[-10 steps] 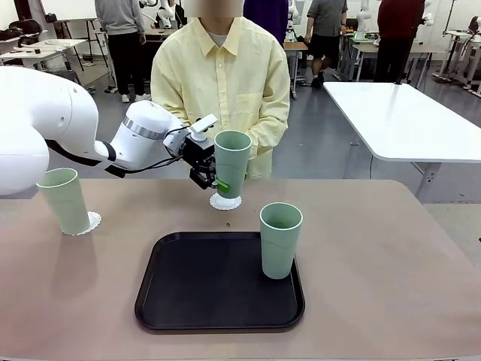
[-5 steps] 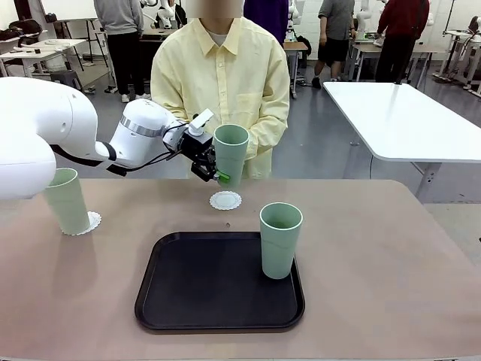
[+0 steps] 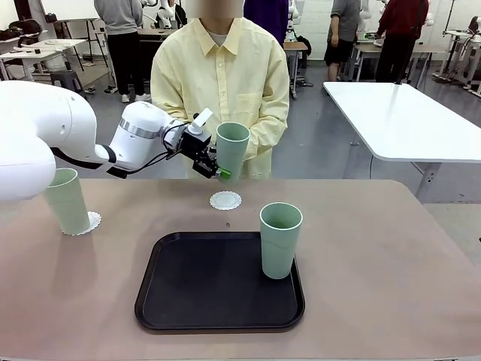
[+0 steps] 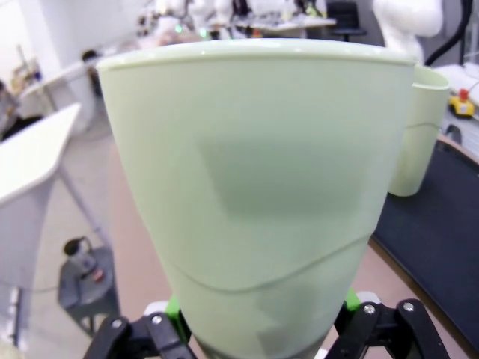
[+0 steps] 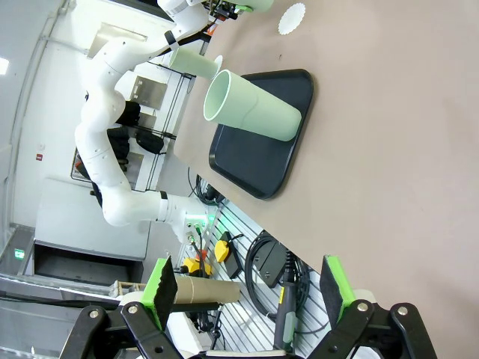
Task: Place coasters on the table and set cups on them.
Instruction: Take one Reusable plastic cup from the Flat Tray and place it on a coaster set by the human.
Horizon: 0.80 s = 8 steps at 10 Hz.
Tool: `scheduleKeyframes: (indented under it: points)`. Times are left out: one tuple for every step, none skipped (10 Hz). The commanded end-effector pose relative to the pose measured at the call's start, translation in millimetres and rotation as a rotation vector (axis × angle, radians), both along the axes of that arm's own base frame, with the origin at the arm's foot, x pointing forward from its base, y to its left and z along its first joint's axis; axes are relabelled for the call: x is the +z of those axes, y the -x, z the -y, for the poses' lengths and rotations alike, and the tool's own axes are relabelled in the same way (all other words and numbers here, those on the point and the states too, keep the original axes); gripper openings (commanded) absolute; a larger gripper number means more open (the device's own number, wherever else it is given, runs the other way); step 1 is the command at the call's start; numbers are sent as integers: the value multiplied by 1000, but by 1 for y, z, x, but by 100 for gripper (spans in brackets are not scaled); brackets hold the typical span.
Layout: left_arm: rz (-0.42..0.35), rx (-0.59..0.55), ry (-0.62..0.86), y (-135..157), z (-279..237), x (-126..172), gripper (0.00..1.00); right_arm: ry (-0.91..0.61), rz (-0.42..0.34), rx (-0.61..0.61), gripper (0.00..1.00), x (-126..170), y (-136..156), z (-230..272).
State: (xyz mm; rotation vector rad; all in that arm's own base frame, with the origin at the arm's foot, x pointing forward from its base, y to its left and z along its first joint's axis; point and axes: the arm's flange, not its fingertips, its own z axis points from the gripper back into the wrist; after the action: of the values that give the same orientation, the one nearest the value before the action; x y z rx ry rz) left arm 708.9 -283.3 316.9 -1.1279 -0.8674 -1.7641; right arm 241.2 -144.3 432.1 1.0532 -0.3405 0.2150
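Observation:
My left gripper (image 3: 219,170) is shut on a mint-green cup (image 3: 231,149) and holds it in the air above a bare white scalloped coaster (image 3: 225,200) at the table's (image 3: 376,286) far middle. Up close in the left wrist view the held cup (image 4: 254,187) covers most of the picture, with green pads at its base. A second cup (image 3: 68,200) stands on a coaster (image 3: 92,222) at the far left. The third cup (image 3: 279,239) stands on the black tray (image 3: 203,289). My right gripper (image 5: 247,295) is open, off the table's edge, with the tray cup (image 5: 251,112) far ahead.
A person in a yellow shirt (image 3: 222,83) stands at the far side right behind the held cup. A white table (image 3: 402,116) is at the back right. The beige tabletop is free on the right half and in front of the tray.
My left gripper has moved the raised cup level, toward the person. The middle coaster is now in full view. The other cups stayed put.

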Motion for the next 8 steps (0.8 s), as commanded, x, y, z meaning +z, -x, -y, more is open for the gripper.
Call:
scheduleKeyframes:
  points:
    - [-54,88,44,-22,-6,4,81,-12,2,1,100,0,0,0]
    - [-62,108,50,-25,-11,2,81,-12,2,1,100,0,0,0]
    - [-64,113,51,-27,-14,3,81,-12,2,1,100,0,0,0]
    - [-65,115,53,-26,-15,1,81,-12,2,1,100,0,0,0]
    - [-69,108,49,-26,-13,1,81,-12,2,1,100,0,0,0]
    - [-72,104,36,-22,-13,1,81,-12,2,1,100,0,0,0]
    - [-97,131,29,-13,-11,6,81,-12,2,1,100,0,0,0]
    - [-51,93,34,-19,-15,-6,81,-12,2,1,100,0,0,0]
